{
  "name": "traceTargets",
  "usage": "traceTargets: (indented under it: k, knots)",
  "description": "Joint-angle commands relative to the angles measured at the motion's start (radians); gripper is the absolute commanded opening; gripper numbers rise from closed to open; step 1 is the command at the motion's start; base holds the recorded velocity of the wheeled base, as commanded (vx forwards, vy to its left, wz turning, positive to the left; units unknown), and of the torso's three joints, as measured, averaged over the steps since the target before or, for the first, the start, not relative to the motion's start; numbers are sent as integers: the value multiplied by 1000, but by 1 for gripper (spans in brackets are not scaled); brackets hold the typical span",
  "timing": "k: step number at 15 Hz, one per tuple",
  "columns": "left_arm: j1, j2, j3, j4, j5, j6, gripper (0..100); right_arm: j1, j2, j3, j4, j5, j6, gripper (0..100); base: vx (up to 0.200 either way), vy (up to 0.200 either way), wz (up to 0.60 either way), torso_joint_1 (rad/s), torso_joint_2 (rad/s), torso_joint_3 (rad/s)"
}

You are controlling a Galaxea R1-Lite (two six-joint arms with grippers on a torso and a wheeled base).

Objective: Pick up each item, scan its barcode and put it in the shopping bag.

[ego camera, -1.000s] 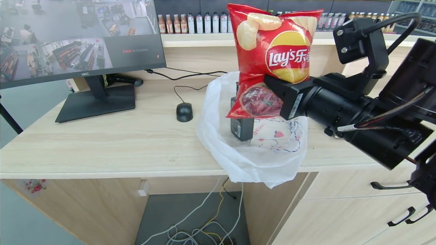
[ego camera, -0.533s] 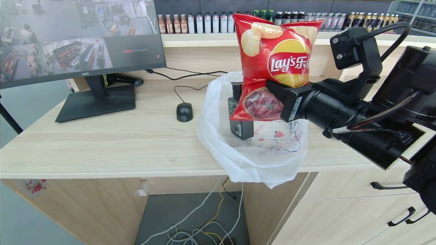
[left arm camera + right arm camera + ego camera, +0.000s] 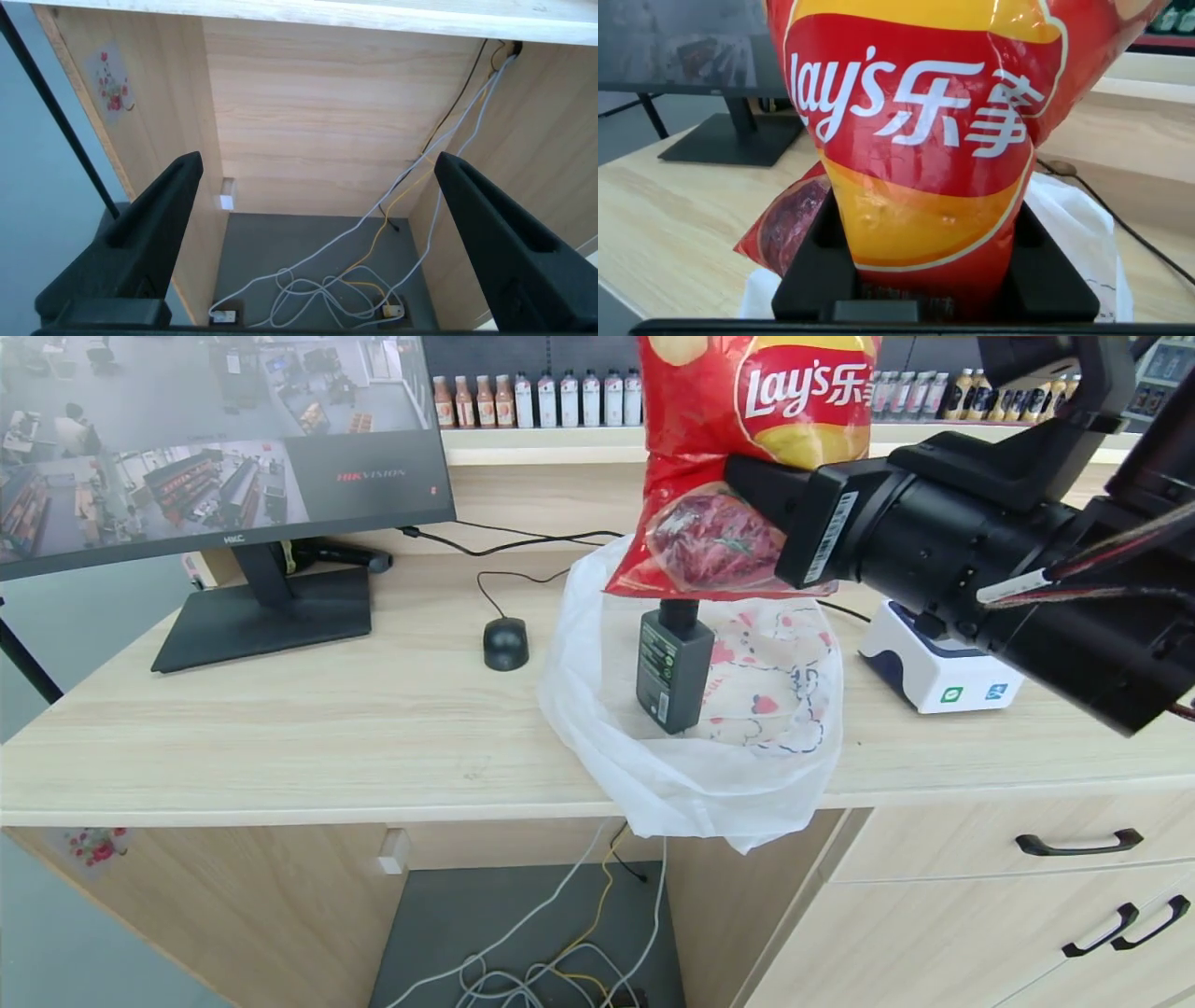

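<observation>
While clamped near its lower end by the right gripper (image 3: 929,224), held upright in the air, above the bag (image 3: 691,775) and clear of it: chips (image 3: 738,420), a red packet, top running out of the head view. Fingers (image 3: 817,257) pressed against both sides of the packet, which is pinched narrower there. Bag white, thin plastic, lying open on the counter (image 3: 327,728), one fold hanging over the front edge. Inside it, standing upright, a dark bottle (image 3: 674,667), cap just under the packet's lower edge; whether touching, cannot tell. Just beside the bag on the robot's right, a white and blue scanner (image 3: 934,677), partly hidden behind the arm. Near the bag on the other side, a black mouse (image 3: 505,643); farther left, a monitor (image 3: 215,429) on its stand. Left gripper (image 3: 322,219) down below counter level, spread wide, holding nothing, facing the wooden recess under the counter, loose cables (image 3: 336,285) on its floor.
</observation>
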State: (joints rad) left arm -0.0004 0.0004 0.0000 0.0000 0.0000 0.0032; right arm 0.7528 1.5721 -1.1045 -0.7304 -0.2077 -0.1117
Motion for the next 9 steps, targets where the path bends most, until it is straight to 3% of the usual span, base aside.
traceTargets:
  k: [1, 3, 9]
  knots:
    - [-1, 0, 0, 0, 0, 0, 100, 65, 6, -3, 0, -4, -2, 0, 0, 0, 0, 0, 0, 0]
    - [-1, 0, 0, 0, 0, 0, 100, 108, 37, -3, 0, -7, -8, 0, 0, 0, 0, 0, 0, 0]
    - [-1, 0, 0, 0, 2, 0, 100, 126, 69, 43, -1, -16, -13, 0, 0, 0, 0, 0, 0, 0]
